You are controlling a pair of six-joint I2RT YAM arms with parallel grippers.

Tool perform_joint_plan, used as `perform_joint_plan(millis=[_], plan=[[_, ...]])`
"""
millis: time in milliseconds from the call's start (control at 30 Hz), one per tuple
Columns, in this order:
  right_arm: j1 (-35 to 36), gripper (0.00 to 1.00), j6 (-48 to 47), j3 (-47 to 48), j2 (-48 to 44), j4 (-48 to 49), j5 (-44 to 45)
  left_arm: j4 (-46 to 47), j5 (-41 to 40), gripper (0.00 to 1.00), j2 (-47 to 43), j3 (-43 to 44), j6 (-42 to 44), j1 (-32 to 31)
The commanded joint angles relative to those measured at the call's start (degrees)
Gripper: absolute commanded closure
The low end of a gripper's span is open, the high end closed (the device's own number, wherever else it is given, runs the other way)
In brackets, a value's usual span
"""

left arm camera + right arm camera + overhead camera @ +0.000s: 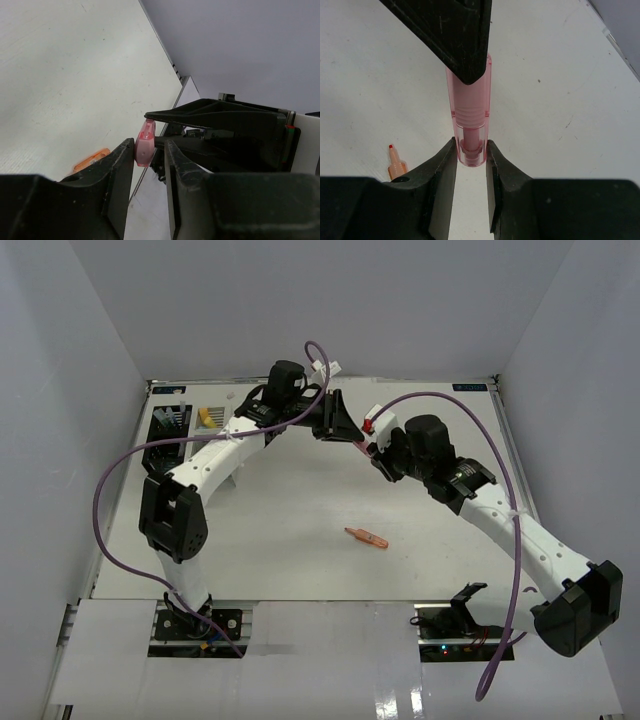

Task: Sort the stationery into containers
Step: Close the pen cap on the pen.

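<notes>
**Spotter:** What has the right gripper (471, 152) got?

**Me:** It's clamped on one end of the pink marker (469, 115), which it holds in the air toward twelve o'clock of the table (300, 570).

**Spotter:** And the left?

**Me:** The left gripper (150, 151) has narrow jaws set around the other end. One finger touches the barrel. I can't tell if the other does.

**Spotter:** So a handover?

**Me:** I read it that way. Next I'd confirm the left's grip before the right lets go, then carry the marker to the black organizer (168, 422) or the white organizer (210, 417) at ten o'clock.

**Spotter:** Anything left?

**Me:** An orange marker (367, 537) lies at six o'clock of the grippers.
</notes>
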Motion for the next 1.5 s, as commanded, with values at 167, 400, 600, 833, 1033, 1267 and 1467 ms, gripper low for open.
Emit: perform_joint_plan(millis=[167, 400, 600, 833, 1033, 1267, 1467], plan=[[0.75, 0.92, -0.67, 3.24, 0.61, 2.01, 0.73, -0.86, -0.9, 0.78, -0.16, 1.77, 2.45, -0.81], [1.36, 0.92, -0.32, 4.12, 0.88, 2.01, 0.81, -1.21, -1.17, 1.0, 0.45, 1.77, 5.09, -2.48], [1.54, 0.92, 0.47, 5.96, 1.31, 2.36, 0.64, -1.83, -1.61, 1.0, 1.51, 1.68, 7.2, -5.55], [1.54, 0.92, 1.79, 6.32, 0.7, 4.64, 0.9, -1.74, -2.04, 1.0, 2.82, 0.97, 6.59, -7.93], [1.54, 0.92, 2.41, 4.47, -1.05, 9.2, 5.28, -1.83, -0.56, 1.0, 4.06, 0.98, 5.1, -10.04], [1.54, 0.92, 2.76, 1.84, -4.13, 16.76, 9.25, -0.78, 2.17, 1.0, 5.11, 0.62, 2.99, -11.27], [1.62, 0.92, 2.41, 1.48, -4.49, 20.2, 9.61, 0.01, 3.32, 1.0, 5.2, 0.1, 1.84, -11.54]])
